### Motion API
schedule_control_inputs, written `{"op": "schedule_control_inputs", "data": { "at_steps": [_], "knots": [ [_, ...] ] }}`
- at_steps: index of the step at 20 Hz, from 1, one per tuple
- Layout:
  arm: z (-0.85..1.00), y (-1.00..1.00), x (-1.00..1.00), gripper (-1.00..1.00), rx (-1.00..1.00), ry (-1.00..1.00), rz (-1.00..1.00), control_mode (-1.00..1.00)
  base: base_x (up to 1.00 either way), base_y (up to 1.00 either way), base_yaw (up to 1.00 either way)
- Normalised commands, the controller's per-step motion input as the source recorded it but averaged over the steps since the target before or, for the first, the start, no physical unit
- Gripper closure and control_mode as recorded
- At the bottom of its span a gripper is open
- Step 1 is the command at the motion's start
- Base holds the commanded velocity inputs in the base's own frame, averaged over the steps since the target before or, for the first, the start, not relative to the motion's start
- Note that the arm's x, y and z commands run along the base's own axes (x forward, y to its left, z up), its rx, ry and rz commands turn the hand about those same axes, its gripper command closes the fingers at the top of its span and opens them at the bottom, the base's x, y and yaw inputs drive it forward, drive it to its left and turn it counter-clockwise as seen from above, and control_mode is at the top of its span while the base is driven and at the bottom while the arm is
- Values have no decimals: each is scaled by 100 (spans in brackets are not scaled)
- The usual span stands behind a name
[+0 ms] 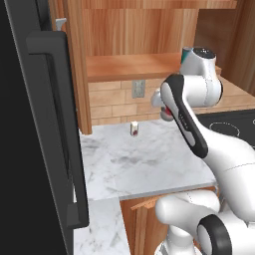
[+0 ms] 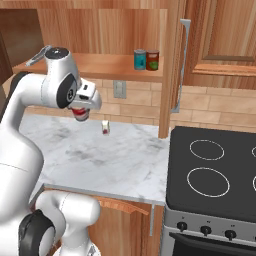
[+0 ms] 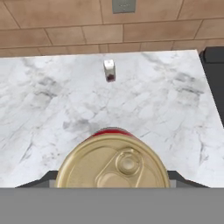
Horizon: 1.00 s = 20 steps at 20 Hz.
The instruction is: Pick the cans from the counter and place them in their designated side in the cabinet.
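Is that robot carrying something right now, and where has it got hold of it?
Yes: the gripper holds a red can by its sides, just under the gold lid, above the counter.

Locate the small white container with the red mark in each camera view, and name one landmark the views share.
Left base view: the small white container stands at the back of the counter, left of the arm.
Right base view: the container sits near the counter's back edge, just right of the gripper.
Hand view: upper centre, beyond the can in the gripper.
Shared landmark: the wall outlet above it.
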Motion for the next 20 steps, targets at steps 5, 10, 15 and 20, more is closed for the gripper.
{"op": "schedule_control_inputs", "data": {
  "at_steps": [5, 10, 15, 20],
  "knots": [
    [23, -1, 22, 100, -1, 0, 0, -100, 0, 0, 0],
    [28, -8, 17, 100, -1, -1, 0, -100, 0, 0, 0],
    [25, -12, 15, 100, -1, -3, 0, -100, 0, 0, 0],
    [22, -14, 22, 100, 0, -5, 0, -100, 0, 0, 0]
  ]
}}
